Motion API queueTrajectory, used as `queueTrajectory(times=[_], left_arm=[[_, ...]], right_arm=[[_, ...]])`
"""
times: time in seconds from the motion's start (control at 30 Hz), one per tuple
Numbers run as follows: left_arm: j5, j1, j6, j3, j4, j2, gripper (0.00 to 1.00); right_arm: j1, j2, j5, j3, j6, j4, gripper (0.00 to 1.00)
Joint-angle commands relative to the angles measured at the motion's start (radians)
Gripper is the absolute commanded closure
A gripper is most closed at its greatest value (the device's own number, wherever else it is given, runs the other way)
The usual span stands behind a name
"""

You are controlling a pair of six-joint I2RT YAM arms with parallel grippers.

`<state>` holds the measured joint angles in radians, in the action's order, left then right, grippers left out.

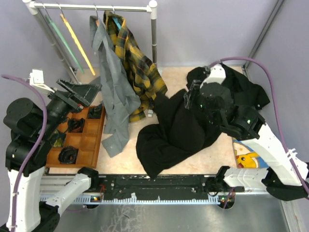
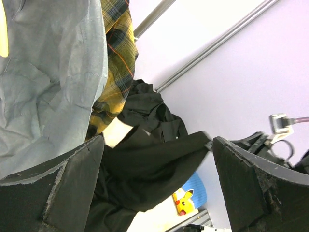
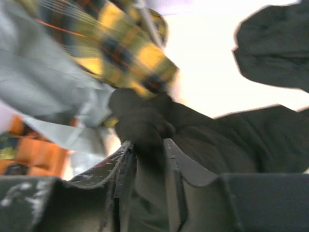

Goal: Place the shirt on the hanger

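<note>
Pinching shirt [image 3: 140,121] fold inside right claw [image 3: 147,142]; left claw [image 2: 157,140] spread wide, empty.

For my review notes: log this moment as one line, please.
right gripper: shut on shirt | left gripper: open, empty | shirt: heaped, not on hanger | hanger: bare, on rack

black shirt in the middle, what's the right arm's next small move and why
Probably lift a little: the right fingers pinch a fold of the black shirt, which mostly lies heaped on the table, while the left fingers stand open.
</note>
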<state>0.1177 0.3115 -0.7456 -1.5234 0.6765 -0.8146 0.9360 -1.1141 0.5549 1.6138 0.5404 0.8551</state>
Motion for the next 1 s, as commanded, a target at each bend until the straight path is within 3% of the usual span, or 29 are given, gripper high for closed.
queueTrajectory(times=[0.0,0.07,0.13,0.27,0.37,0.53,0.77,0.97], left_arm=[[0.001,-0.005,-0.017,-0.006,-0.04,0.027,0.01],[-0.002,-0.005,-0.028,0.012,-0.048,0.042,0.01],[0.009,-0.005,-0.043,0.05,-0.071,0.062,0.01],[0.017,-0.005,-0.049,0.06,-0.08,0.06,0.01],[0.031,-0.005,-0.046,0.047,-0.093,0.047,0.01],[0.043,-0.005,-0.066,0.023,-0.095,0.028,0.01],[0.052,-0.005,-0.087,0.075,-0.138,0.05,0.01],[0.054,-0.005,-0.078,0.042,-0.134,0.024,0.01]], right_arm=[[0.007,0.07,0.276,-0.106,0.158,0.174,0.58],[0.002,0.096,0.378,-0.147,0.266,0.279,0.47],[-0.007,0.124,0.443,-0.172,0.354,0.352,0.43],[-0.021,0.145,0.434,-0.217,0.288,0.315,0.39],[-0.032,0.113,0.287,-0.272,0.138,0.134,0.33],[-0.153,-0.005,0.015,-0.318,0.102,0.091,0.25],[-0.36,0.04,-0.246,-0.559,0.106,-0.102,0.23],[-0.378,-0.049,-0.428,-0.562,-0.005,-0.256,0.23]])
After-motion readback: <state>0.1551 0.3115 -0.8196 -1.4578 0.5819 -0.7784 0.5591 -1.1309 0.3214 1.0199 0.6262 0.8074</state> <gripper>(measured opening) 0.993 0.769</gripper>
